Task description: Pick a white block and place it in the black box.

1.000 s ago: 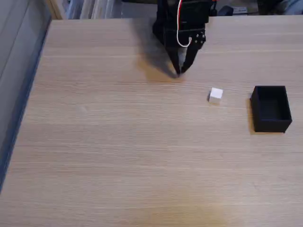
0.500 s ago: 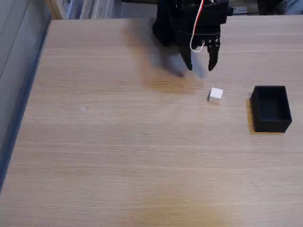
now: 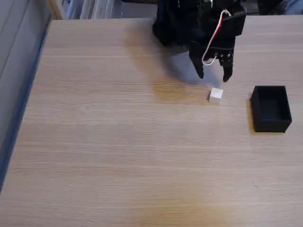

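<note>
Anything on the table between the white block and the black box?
No. In the fixed view, just bare wooden table separates the white block from the black box.

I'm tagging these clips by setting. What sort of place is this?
Probably an indoor lab or hobby workbench: a bare wood-grain table with just a black robot gripper, a white block and a black box. Clutter lies past the far edge.

Fixed view, looking down on a light wood-grain table [image 3: 118, 156]; grain runs left to right; a soft dark shadow falls on the top near the far edge. Grey floor [image 3: 16, 56] along the left side, blue strip [image 3: 21, 109] edging the table; pale clutter (indistinct) beyond the far edge.
</note>
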Available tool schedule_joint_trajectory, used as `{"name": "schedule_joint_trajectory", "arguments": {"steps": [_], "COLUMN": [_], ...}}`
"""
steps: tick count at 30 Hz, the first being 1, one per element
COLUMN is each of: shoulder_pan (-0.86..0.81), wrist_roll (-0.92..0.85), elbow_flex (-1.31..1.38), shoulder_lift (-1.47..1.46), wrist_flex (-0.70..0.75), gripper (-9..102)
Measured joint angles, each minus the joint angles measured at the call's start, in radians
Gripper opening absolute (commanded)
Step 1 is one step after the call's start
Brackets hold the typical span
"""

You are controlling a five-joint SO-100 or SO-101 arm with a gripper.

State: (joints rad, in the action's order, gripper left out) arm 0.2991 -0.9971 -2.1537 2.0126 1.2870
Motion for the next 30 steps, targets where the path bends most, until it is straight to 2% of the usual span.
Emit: {"name": "schedule_joint_trajectory", "arguments": {"steps": [30], "shoulder_pan": [0.015], "wrist_roll": [0.048], "elbow_flex": [0.153], "shoulder_lift": [-0.307], "wrist_flex": [-0.031], "gripper": [27]}}
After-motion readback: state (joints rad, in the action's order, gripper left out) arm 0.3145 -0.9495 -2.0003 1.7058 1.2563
